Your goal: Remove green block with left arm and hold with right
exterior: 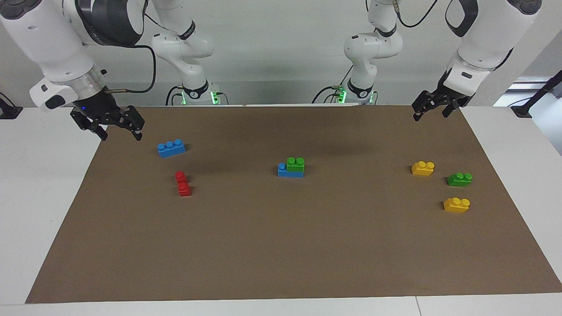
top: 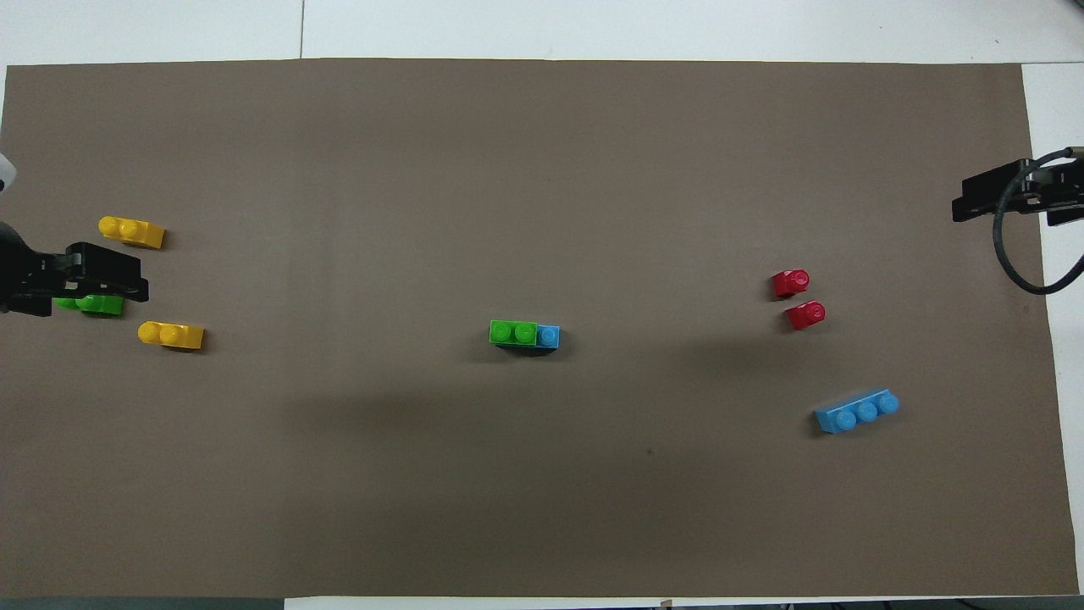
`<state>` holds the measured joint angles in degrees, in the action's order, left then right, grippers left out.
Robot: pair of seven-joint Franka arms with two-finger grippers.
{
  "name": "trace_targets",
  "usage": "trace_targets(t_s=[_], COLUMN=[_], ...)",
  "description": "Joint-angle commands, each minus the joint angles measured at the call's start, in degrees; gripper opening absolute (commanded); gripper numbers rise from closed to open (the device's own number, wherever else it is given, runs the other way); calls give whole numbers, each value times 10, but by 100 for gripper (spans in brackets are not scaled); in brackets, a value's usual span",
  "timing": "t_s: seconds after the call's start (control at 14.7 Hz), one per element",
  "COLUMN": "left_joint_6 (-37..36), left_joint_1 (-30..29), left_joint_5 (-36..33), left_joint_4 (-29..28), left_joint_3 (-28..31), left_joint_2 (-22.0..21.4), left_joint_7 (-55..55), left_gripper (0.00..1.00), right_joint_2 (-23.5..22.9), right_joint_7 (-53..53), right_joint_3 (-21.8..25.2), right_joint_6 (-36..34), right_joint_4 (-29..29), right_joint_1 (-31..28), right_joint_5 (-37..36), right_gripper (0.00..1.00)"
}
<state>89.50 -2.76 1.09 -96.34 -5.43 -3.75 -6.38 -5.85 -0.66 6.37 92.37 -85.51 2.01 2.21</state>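
No text, label, brand, number or sign can be read on anything here.

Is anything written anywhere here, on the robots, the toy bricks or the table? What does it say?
No text can be read anywhere.
Arm bases: each bears a small round mark, too small to read.
Bricks, such as the green block, and the brown mat: no writing.

A brown mat (exterior: 281, 245) is covering my white table (exterior: 39, 184), and a pale wall (exterior: 281, 48) is standing at twelve o'clock.
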Motion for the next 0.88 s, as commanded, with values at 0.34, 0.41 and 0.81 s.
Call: trace_targets(t_s=[0.34,0.41,0.81], left_joint_6=[-1,-1,1], left_joint_1=[-5,-5,-3], left_joint_5=[3,3,4], left_joint_4=[9,9,5], left_joint_3=[-3,-3,-3], left_joint_2=[2,2,1], left_joint_7=[7,7,-12], left_gripper=[100,100,100], right_joint_2=[-7,-4,0], right_joint_7=[13,12,0], right_joint_3=[-7,-9,-47], right_joint_6=[-11,-11,-19], right_joint_4=[11,8,3], right_joint_1=[-5,-5,-5], right_joint_5=[0,-1,2], right_gripper=[100,100,100])
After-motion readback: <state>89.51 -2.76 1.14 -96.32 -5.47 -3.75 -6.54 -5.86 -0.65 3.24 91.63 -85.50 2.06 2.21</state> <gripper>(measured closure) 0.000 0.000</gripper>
